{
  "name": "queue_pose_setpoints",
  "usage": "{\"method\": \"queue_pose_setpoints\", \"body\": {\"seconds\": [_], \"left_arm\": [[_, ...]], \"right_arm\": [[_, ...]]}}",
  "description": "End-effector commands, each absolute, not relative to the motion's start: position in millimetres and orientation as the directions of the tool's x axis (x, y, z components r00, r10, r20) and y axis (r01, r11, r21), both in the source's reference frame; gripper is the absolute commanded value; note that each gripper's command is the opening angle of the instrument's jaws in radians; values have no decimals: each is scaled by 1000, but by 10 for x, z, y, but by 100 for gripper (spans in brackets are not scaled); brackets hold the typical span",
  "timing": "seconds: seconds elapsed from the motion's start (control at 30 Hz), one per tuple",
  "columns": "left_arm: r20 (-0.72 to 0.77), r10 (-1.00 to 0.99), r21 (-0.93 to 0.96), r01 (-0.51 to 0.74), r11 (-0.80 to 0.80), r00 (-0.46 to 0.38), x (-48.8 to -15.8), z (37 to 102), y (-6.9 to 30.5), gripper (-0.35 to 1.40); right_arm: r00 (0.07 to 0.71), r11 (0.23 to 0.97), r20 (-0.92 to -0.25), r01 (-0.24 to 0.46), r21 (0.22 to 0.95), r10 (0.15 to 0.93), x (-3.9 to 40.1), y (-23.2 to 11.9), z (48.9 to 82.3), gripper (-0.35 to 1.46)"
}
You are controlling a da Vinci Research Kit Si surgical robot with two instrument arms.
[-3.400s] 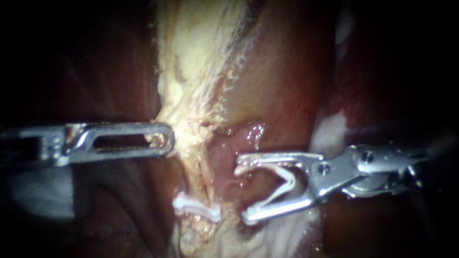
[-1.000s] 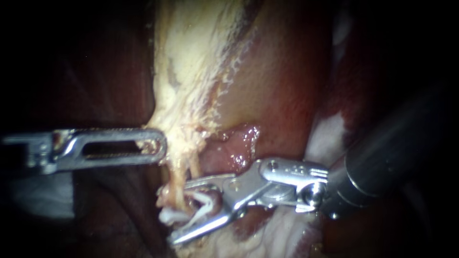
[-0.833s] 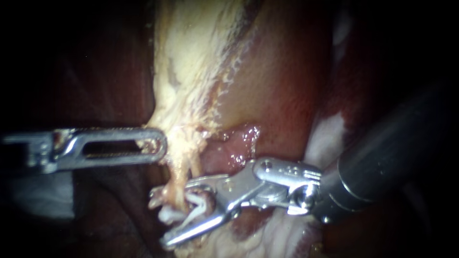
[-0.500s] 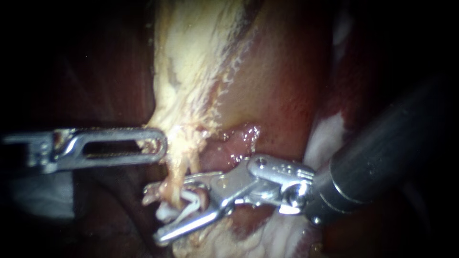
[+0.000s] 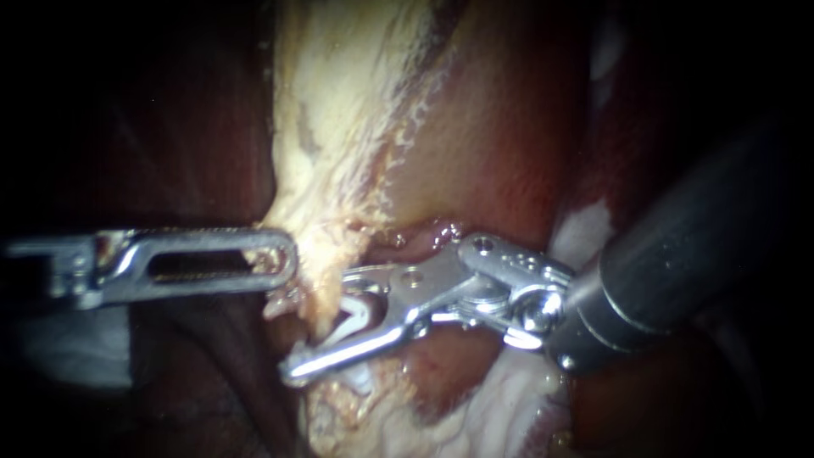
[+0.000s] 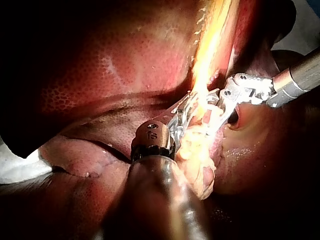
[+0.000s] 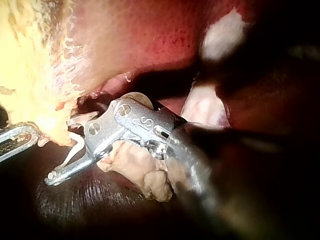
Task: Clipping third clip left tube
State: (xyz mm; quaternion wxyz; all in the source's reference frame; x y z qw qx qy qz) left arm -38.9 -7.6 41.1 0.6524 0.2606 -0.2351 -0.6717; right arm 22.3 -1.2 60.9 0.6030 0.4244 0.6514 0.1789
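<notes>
The right instrument point(image 5: 315, 331) comes in from the right with its jaws spread in a V. A white clip point(image 5: 358, 312) sits between them, one leg against each jaw, and the pair stands astride the pale tube point(image 5: 325, 293): the upper jaw passes out of sight behind it and the lower jaw shows in full beneath. The tube runs down from the yellowish tissue point(image 5: 339, 127) that lies against the liver point(image 6: 100, 65). The left instrument point(image 5: 278, 254) reaches in level from the left, its slotted jaws pressed together on the edge of that yellowish tissue just above the clip.
</notes>
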Motion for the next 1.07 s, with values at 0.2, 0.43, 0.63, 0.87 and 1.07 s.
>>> {"method": "queue_pose_setpoints", "body": {"seconds": [0.2,0.43,0.63,0.87,1.07], "left_arm": [[-43,-999,655,754,-38,-13,-389,411,-76,-35],[-43,-999,655,754,-38,-13,-389,411,-76,-35],[-43,-999,655,754,-38,-13,-389,411,-76,-35],[-43,-999,656,754,-37,-12,-388,414,-74,-35],[-43,-999,656,754,-38,-12,-389,414,-74,-35]], "right_arm": [[96,544,-602,336,769,792,223,-13,608,56],[115,525,-589,342,779,800,213,-19,615,-24],[141,523,-576,289,802,805,206,-14,630,-35],[141,525,-578,291,800,803,206,-18,632,-35],[141,525,-578,291,800,803,206,-17,631,-35]]}}
